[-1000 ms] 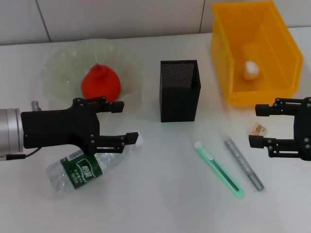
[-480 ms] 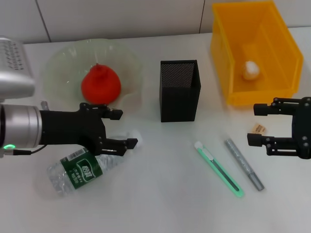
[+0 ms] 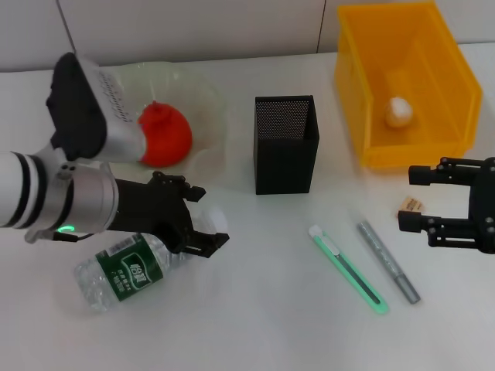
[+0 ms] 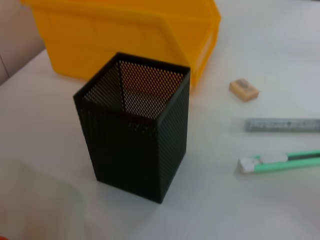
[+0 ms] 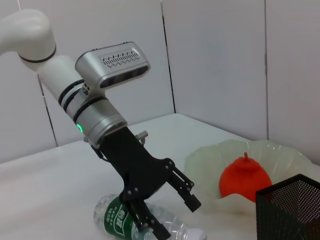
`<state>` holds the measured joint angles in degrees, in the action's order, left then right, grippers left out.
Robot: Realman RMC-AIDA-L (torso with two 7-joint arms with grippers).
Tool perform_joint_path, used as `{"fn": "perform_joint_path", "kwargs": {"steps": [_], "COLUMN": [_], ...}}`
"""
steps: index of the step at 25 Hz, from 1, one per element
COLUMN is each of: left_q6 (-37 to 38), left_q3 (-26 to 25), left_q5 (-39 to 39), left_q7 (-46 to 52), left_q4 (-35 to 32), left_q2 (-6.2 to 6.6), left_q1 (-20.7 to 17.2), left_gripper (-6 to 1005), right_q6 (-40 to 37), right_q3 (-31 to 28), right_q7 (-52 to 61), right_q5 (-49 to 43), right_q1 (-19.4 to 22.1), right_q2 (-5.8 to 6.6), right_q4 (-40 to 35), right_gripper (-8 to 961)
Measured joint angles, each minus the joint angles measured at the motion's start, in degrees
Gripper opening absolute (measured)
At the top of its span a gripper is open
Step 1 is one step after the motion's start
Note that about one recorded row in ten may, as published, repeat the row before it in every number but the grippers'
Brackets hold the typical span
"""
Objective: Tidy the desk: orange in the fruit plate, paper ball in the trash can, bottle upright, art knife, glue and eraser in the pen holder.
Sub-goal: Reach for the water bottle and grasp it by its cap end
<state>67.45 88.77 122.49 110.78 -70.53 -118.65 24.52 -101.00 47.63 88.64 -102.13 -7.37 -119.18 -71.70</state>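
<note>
The bottle (image 3: pixel 128 271) is clear, crinkly plastic with a shiny green label. The pen holder (image 3: pixel 285 144) is black metal mesh full of tiny holes. The trash can (image 3: pixel 407 81) is smooth, hard yellow plastic. The fruit plate (image 3: pixel 197 97) looks like pale, see-through glass or plastic. The table (image 3: pixel 255 325) is white and matt. The left gripper (image 3: pixel 201 218) is matt black.

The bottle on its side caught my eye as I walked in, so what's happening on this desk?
The left gripper is tilted down over the neck end of the lying bottle, fingers open, not yet gripping it. The right gripper waits open near the eraser. The orange already sits in the fruit plate and the paper ball in the yellow bin. The art knife, glue stick and eraser are outside the pen holder.
</note>
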Motion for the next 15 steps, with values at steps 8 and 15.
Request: {"fn": "perform_joint_path", "kwargs": {"steps": [8, 15], "left_q6": [-2.7, -3.7], "left_q3": [3.7, 4.4], "left_q5": [4.4, 4.8], "left_q7": [5.2, 5.3], "left_q4": [-0.3, -0.1], "left_q2": [-0.07, -0.09], "left_q1": [1.9, 2.0], "left_gripper": [826, 826], "right_q6": [-0.1, -0.1], "right_q3": [-0.6, -0.6], "right_q7": [-0.6, -0.7], "right_q5": [0.0, 0.2], "right_q1": [-0.1, -0.1], "right_q2": [0.0, 0.0], "right_q4": [1.5, 1.7], "right_gripper": [710, 710]}}
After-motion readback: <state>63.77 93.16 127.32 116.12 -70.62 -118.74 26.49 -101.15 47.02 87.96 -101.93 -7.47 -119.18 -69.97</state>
